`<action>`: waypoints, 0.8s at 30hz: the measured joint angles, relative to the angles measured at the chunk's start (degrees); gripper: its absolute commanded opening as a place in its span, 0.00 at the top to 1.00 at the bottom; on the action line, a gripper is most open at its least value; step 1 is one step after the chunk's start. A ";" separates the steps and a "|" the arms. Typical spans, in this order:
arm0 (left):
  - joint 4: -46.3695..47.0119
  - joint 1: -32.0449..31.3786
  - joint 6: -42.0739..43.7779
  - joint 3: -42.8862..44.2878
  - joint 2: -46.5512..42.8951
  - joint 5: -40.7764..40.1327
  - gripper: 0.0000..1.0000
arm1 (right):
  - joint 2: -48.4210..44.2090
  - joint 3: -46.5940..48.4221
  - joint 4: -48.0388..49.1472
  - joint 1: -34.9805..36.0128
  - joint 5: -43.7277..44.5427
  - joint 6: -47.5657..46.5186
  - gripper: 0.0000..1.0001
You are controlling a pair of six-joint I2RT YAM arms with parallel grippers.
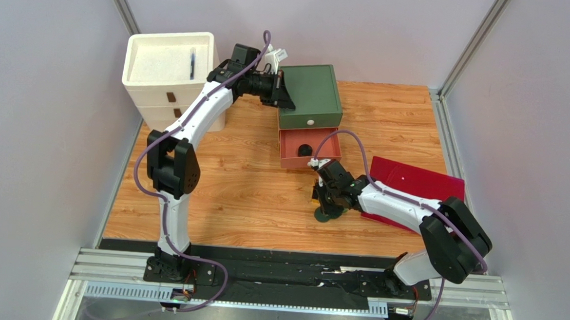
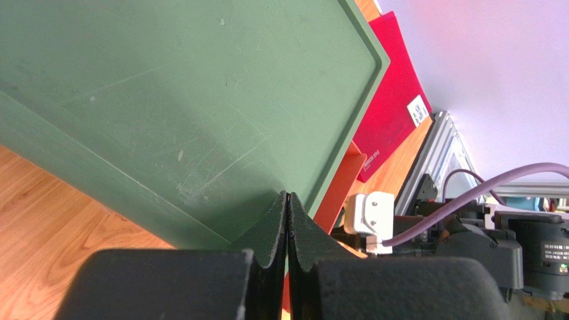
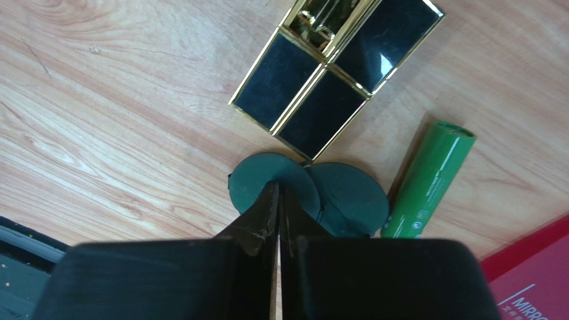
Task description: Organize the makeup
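Note:
My right gripper point(image 1: 327, 204) point(image 3: 279, 195) is shut, with its tips down on the dark green round compact point(image 3: 347, 197) point(image 1: 329, 216), which shows as two overlapping discs on the wood. I see nothing between the jaws. The black-and-gold rectangular case point(image 3: 337, 63) lies just beyond the compact. The bright green stick point(image 3: 431, 179) lies to its right. A round black jar point(image 1: 305, 151) sits in the open orange drawer point(image 1: 294, 159). My left gripper point(image 1: 281, 94) point(image 2: 287, 197) is shut and empty, with its tips against the green drawer box point(image 1: 311, 95) point(image 2: 173, 100). The clear and beige tubes are out of view.
A white bin point(image 1: 170, 62) stands at the back left with a dark stick point(image 1: 192, 62) inside. The flat dark red folder point(image 1: 411, 185) point(image 2: 391, 100) point(image 3: 534, 280) lies to the right of my right gripper. Grey walls close in both sides.

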 measured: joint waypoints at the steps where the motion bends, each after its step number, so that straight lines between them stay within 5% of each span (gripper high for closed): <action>1: -0.04 0.00 0.02 0.00 0.00 0.07 1.00 | 0.00 0.00 0.00 0.35 -0.04 0.13 1.00; 19: -0.44 0.00 0.17 -0.17 -0.07 0.72 1.00 | -7.39 6.75 -5.49 3.21 6.78 -1.66 1.00; 21: -0.42 -0.02 0.17 -0.39 -0.20 0.74 1.00 | -7.74 8.44 -5.92 3.21 7.37 -2.47 0.89; 22: -0.44 -0.02 0.17 -0.44 -0.26 0.81 1.00 | -7.48 9.09 -6.29 3.21 7.39 -2.75 0.73; 24: -0.44 -0.04 0.17 -0.48 -0.28 0.81 1.00 | -6.38 9.97 -6.95 3.21 7.21 -2.91 0.66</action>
